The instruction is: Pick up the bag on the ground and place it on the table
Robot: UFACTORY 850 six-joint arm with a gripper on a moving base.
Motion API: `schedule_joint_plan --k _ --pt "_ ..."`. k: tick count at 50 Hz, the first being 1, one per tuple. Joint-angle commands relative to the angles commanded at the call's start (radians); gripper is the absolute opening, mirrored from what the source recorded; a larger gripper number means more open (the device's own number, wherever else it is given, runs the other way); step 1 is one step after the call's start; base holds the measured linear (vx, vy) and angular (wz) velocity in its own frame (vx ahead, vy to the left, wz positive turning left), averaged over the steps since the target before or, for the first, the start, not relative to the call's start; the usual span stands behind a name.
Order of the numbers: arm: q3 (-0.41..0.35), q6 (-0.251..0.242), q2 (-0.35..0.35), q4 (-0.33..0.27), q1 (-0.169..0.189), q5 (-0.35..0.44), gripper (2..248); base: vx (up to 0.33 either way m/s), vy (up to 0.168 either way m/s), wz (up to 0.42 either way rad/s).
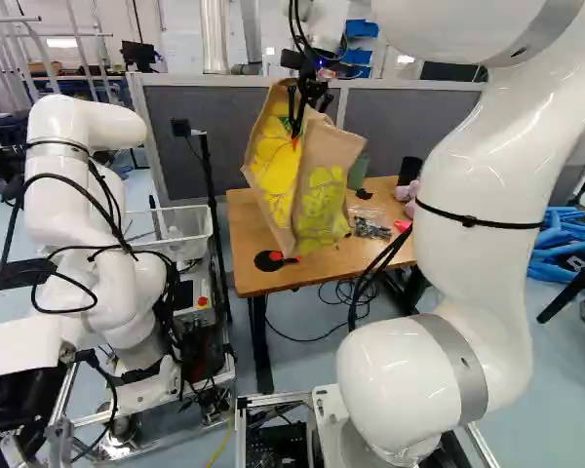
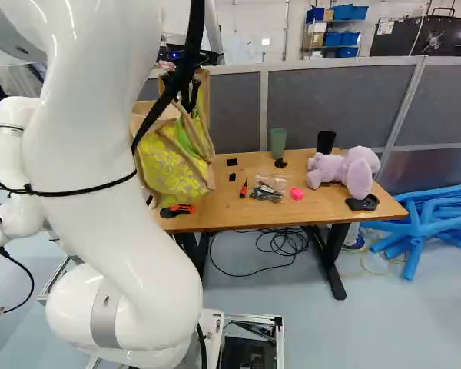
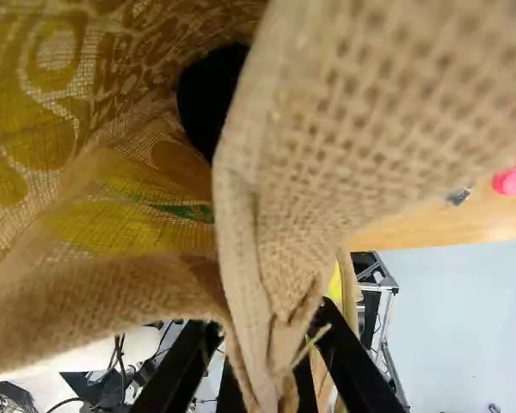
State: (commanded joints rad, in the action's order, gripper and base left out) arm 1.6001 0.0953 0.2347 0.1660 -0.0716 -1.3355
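Tool point(image 1: 297, 127) closed on the bag point(image 1: 291, 190): in the wrist view both fingers bear on a fold of its coarse tan cloth from two sides. The bag, tan with yellow print, hangs from the tool, upright, over the end of the desk point(image 2: 307, 219) nearer another robot point(image 1: 78, 210). Whether its base touches the desk top cannot be determined. Wrist view also records a dark shape point(image 3: 208, 101) within the bag's folds; nature not established.

Items on the desk, noted as follows. A black-and-red object point(image 2: 175, 211) lies near the front edge, close by the foot of the bag. Two small black blocks point(image 2: 232, 177) lie near the bag, one behind the other. Next, a red-and-black hand tool point(image 2: 243, 187), then a clear pouch of small dark parts point(image 2: 267, 189), with a pink round piece point(image 2: 296, 194) just beside it. Toward the rear stand a green cup point(image 2: 278, 142) and a black cup point(image 2: 326, 141). At the far end from the bag sits a lilac plush toy point(image 2: 346, 169), with a flat black item point(image 2: 363, 203) in front of it.

Surroundings: grey partition point(image 2: 323, 104) behind the desk; loose black cable point(image 2: 280, 244) on the floor below; blue tubes point(image 2: 426, 223) in a pile past the plush toy's end.
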Motion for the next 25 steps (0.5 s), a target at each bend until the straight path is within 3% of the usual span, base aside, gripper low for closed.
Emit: schedule_joint_plan --k 25 --pt "0.027 0.0 0.022 0.0 0.0 0.0 35 -0.002 0.0 0.002"
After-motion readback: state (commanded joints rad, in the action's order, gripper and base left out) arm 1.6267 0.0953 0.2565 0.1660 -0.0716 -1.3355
